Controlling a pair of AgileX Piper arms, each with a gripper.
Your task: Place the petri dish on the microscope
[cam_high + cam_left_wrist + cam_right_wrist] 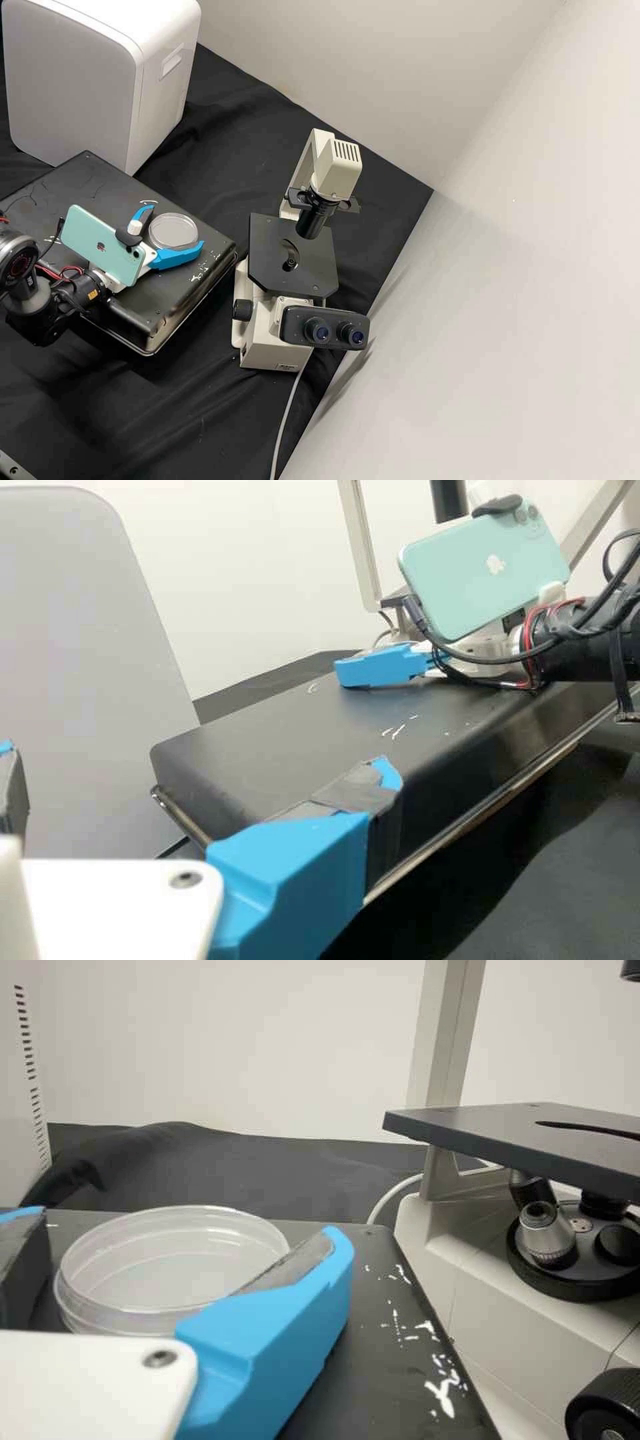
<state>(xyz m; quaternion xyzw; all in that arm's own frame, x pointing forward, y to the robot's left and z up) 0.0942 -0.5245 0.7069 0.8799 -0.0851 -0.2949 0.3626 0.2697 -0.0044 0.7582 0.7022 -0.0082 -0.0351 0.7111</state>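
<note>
Fingers [179, 257] of the right gripper [188, 1235] stand wide apart, one on either side of the petri dish [173, 231], at the left of the high view. The dish is clear and round and lies flat on a raised black platform [73, 180]. The pad of one finger is right at its rim, though I cannot tell whether it touches. The claw is spread around the dish, not clamped on it. A mint-green phone [100, 245] is fixed at that arm's wrist, just left of the dish.

The microscope [267, 333] stands just right of the platform, near the middle of the high view, on the black cloth [220, 153] that covers the bench. Its flat black stage [267, 260] lies level under the condenser [312, 219], apart from the dish. From the right wrist view the stage sits higher than the platform's top, with the objective lenses [545, 1235] beneath it. The eyepieces [333, 331] sit below the stage in the frame, and a white cable [288, 407] runs from the base to the bottom edge.

The left gripper [197, 760] is also spread wide and grips nothing. It is low beside a corner of the platform, one blue finger close against that corner. A white case [93, 73] fills the upper left of the high view.
</note>
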